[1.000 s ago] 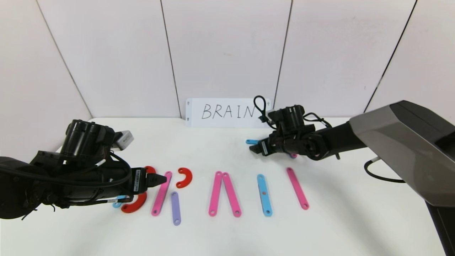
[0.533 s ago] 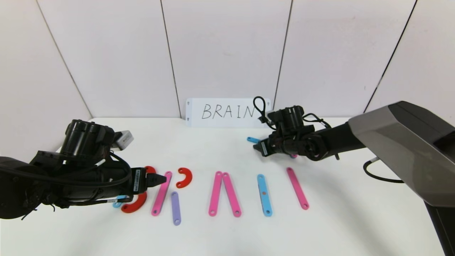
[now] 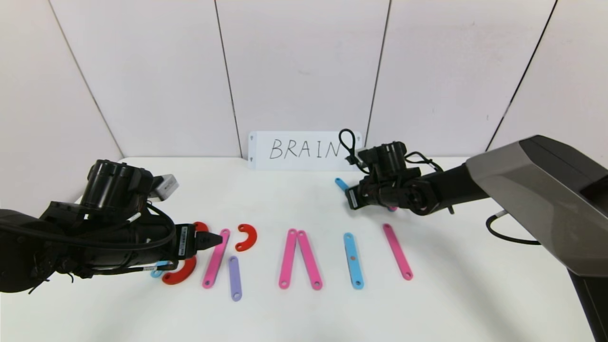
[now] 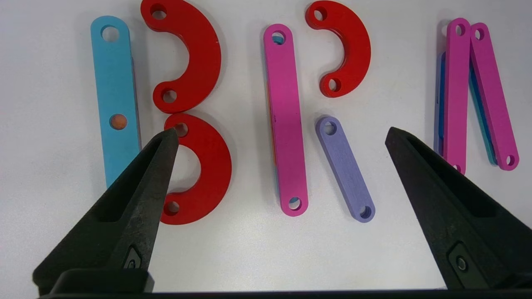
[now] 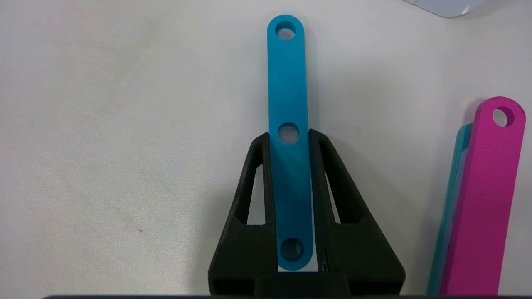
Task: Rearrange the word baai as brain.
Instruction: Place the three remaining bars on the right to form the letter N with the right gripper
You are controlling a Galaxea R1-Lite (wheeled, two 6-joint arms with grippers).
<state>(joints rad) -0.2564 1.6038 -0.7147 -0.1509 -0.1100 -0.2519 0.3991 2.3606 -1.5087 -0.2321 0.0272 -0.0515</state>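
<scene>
1. While my right end effector point(image 5: 289, 139) clamps a short blue strip point(image 5: 289, 124) at the worktop's point(image 3: 294, 313) one o'clock, my left end effector point(image 4: 278, 139) hangs spread wide at nine o'clock.
2. I see the plastic letters point(image 3: 285, 259) lying in a row from nine to three o'clock.

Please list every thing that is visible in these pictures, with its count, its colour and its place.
red curves: 3, red; two stacked beside the blue strip as a B, one by a pink strip.
pink strips: at least 4 lying in the row; another beside the right gripper.
purple strip: 1, under the lone curve.
blue strips: one in the row, one at the B, one in the right gripper.
white card: 1, handwritten BRAIN, at the wall.
table: white.
left gripper: open, over B and R.
right gripper: shut on a blue strip, behind the row.
</scene>
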